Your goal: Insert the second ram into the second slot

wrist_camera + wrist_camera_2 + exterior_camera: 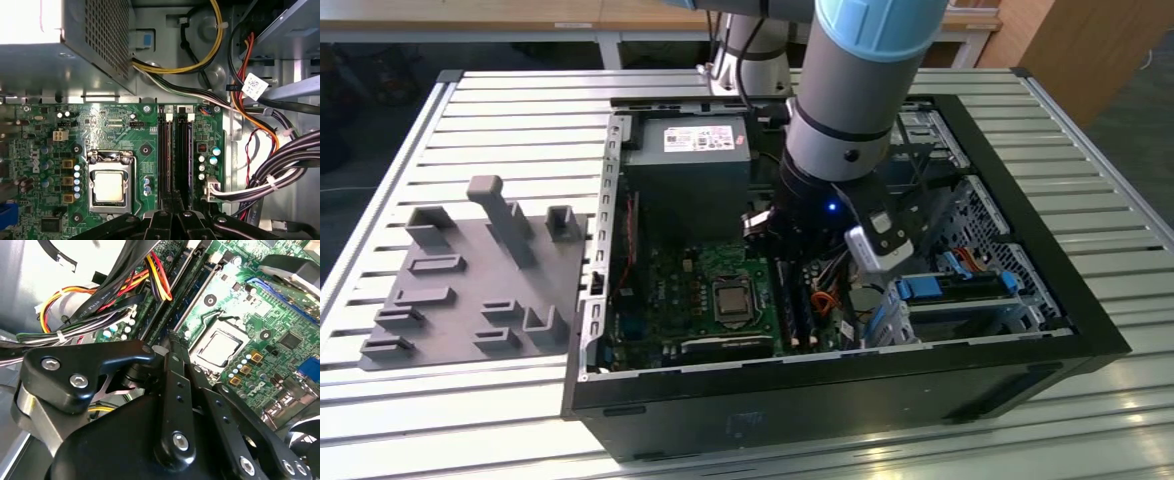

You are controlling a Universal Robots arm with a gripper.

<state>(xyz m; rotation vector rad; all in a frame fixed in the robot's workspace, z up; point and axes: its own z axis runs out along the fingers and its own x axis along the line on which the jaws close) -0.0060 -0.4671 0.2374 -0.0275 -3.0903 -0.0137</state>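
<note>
Counter: a slatted metal counter (507, 110) carried everything. At the exterior view's left lay a grey fixture tray (454, 290) with upright holders.
Case: the open computer case (854, 385) sat just beside the tray, toward the exterior view's right, with its power supply (687, 165) at the far end.
Board: the processor socket (109, 186) lay near the middle of the motherboard, and the pair of memory slots (165, 150) ran parallel just beside it, white latches at their far ends.
End effector: the end effector (172, 216) was down inside the case, directly over the slots. It was closed, but whether it had hold of anything could not be told.
Second ram: the second ram could not be singled out. Both slots looked dark along their length, so it was judged to be either at the slots under the end effector or already partly seated there.
Cables: a bundle of black and coloured cables (280, 170) ran close beside the slots.
Drive bay: bright-blue drive-bay clips (947, 288) stood at the exterior view's right, well apart from the work.
Doing it well: the stick would need to be square to its slot and upright, notch matched, latches open. Pressure should go straight down and evenly along the top edge until the latches closed, keeping clear of the cables — a tilted push risked binding or flexing the board.
</note>
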